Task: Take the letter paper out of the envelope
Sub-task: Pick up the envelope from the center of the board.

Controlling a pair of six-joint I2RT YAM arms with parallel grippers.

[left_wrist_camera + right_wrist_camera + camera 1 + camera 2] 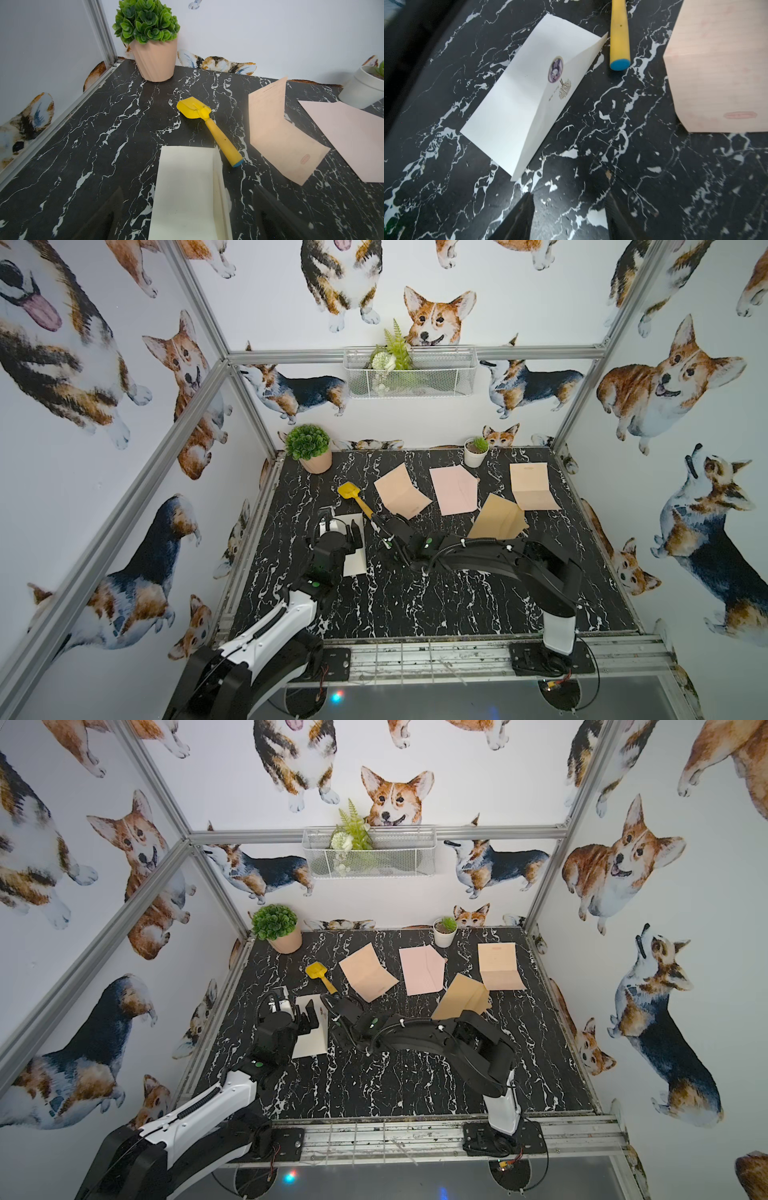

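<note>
Black marble table (415, 605), walls papered with corgis: 2 arms reach in around a white envelope (517, 99).
Nearest me, the left gripper (187, 188) hangs over the envelope, which lies flat left of the table's middle; its jaws are wide apart, 1 on each side, holding nothing. The right gripper (569, 194) sits low just beside the envelope's lifted flap, jaws apart over bare table. Folded layers show under that flap. A yellow toy shovel (353, 497) lies just past the envelope. Farther back are a folded peach sheet (401, 491), a pink envelope (453, 489), a brown envelope (496, 518) and a second peach sheet (532, 487). Against the back wall stand 2 potted plants, a leafy one (309, 448) and a small white one (476, 452), with a wire basket (440, 377) hung above.
</note>
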